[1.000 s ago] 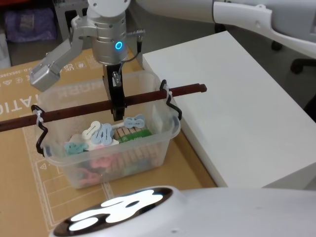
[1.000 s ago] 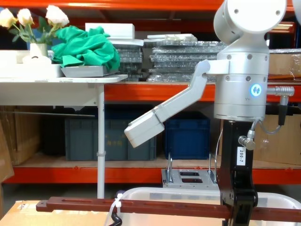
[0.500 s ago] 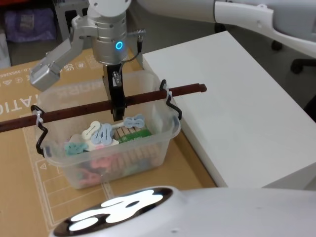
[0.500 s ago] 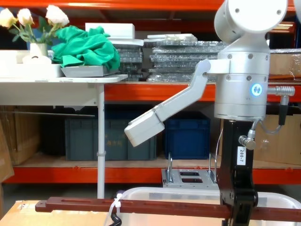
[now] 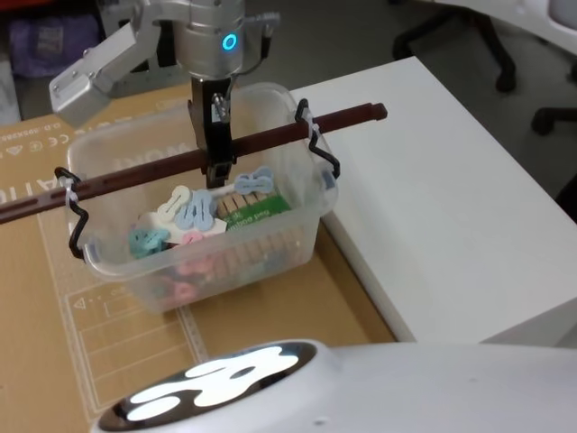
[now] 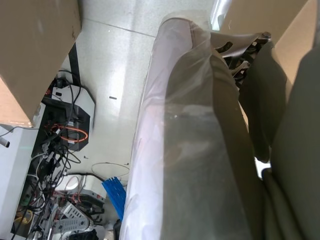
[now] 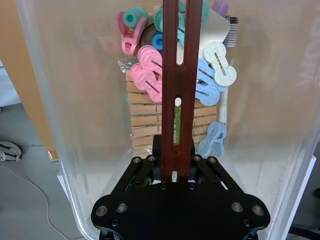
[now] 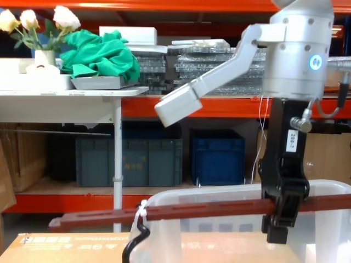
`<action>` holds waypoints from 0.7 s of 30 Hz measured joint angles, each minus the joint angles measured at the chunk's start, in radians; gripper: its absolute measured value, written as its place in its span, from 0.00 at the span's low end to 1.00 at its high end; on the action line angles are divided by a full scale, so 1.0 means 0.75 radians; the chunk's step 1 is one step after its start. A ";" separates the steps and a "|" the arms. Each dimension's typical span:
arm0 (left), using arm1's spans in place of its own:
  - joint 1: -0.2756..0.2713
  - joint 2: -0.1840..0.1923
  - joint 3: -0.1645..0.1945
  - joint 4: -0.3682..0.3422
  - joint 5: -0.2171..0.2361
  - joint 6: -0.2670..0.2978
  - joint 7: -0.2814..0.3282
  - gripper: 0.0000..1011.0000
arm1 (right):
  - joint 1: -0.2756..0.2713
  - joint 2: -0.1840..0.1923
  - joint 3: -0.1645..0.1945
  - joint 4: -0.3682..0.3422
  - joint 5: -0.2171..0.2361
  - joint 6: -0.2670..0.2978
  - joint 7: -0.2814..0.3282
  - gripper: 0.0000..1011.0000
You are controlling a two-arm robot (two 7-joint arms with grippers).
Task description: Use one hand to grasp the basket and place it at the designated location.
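My right gripper [image 5: 216, 170], clamped mid-length on the wooden bar handle [image 5: 279, 135], has just lifted the basket [image 5: 270, 239] off the cardboard [image 5: 36, 298], so it hangs tilted, probably bound for the white table [image 5: 433, 198] at its three o'clock.

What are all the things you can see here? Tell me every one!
basket: one, see-through whitish, over the cardboard, left of the table
handle bar: one, dark red-brown, across the basket's top
plastic pegs: many, blue, pink and white, inside the basket
wooden pegs: one bundle, tan, inside the basket, under the plastic pegs
table: one, white, right of the basket
cardboard: one sheet, brown, beneath the basket
crates: two, one grey and one dark blue, on the low shelf behind
cloth: one, green, piled on a tray at the back
flowers: one bunch, white, back left corner
right pincer: one, black, shut on the handle bar near its middle
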 joint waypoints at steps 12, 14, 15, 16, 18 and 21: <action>0.000 0.000 0.000 0.000 0.000 0.000 0.000 0.00 | 0.030 0.043 0.018 -0.033 -0.001 0.013 -0.008 0.22; 0.000 0.000 0.000 0.000 0.000 0.000 0.000 0.00 | 0.038 0.055 0.026 -0.038 0.000 0.013 -0.010 0.22; 0.000 0.000 0.000 0.000 0.000 0.000 0.000 0.00 | 0.042 0.060 0.029 -0.041 0.002 0.014 -0.010 0.22; 0.000 0.000 0.000 0.000 0.000 0.000 0.000 0.00 | 0.044 0.065 0.032 -0.044 0.003 0.015 -0.010 0.22; 0.000 0.000 0.000 0.000 0.000 0.000 0.000 0.00 | 0.050 0.074 0.037 -0.051 0.004 0.019 -0.010 0.22; 0.000 0.000 0.000 0.000 0.000 0.000 0.000 0.00 | 0.059 0.087 0.046 -0.059 0.008 0.026 -0.010 0.22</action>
